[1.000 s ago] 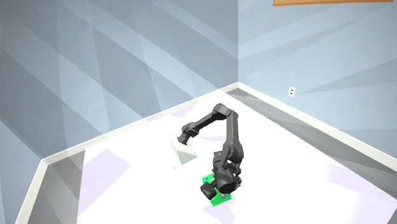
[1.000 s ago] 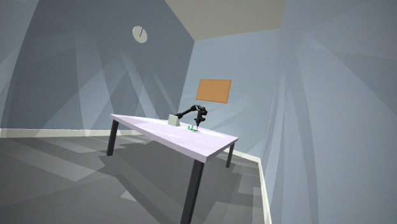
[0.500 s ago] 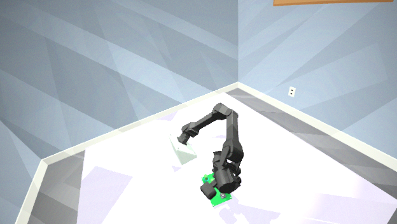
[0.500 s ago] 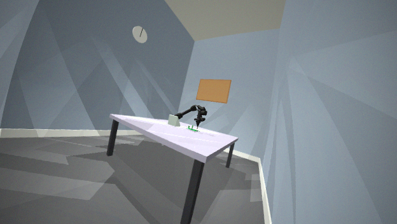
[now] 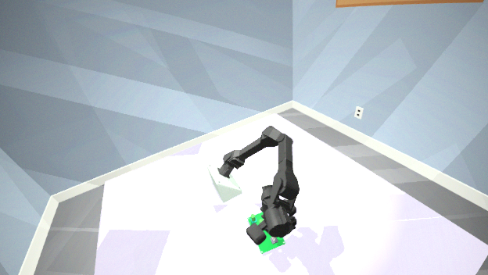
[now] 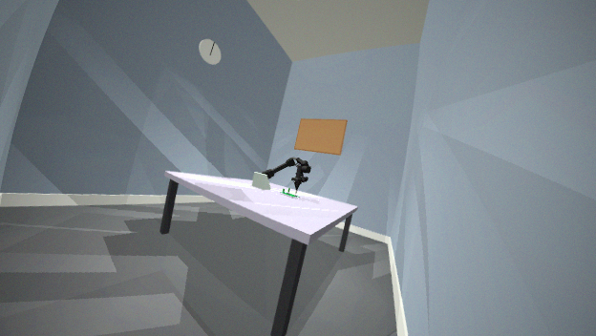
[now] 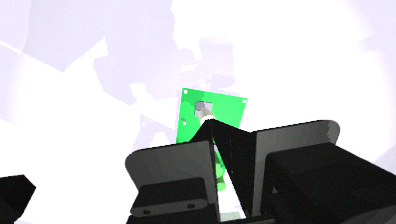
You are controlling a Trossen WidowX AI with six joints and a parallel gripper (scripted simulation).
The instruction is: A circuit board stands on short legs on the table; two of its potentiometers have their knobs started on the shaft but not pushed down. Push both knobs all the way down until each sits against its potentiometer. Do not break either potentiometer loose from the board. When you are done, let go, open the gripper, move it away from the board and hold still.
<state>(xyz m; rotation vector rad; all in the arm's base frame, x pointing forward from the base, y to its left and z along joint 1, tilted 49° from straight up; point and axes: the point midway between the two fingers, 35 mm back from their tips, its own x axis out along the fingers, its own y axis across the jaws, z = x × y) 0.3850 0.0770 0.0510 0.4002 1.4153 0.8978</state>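
Note:
The green circuit board (image 7: 227,107) (image 5: 266,246) (image 6: 287,193) lies on the white table, straight below my gripper. My gripper (image 7: 209,123) (image 6: 294,188) is shut with nothing between the fingers, and it points down at the board. Its closed fingertips rest on a pale knob (image 7: 203,114) that sits by a grey potentiometer (image 7: 202,105) near the board's far end. In the top view the arm's wrist covers most of the board. A small green knob (image 5: 253,216) shows at the board's far end and a grey part (image 5: 274,241) at the near end. I cannot tell how far down either knob sits.
A pale green wedge-shaped block (image 5: 225,187) (image 6: 260,180) stands at the arm's base behind the board. The table's edges (image 6: 306,236) are well away from the board. The wall holds an orange panel (image 6: 320,136).

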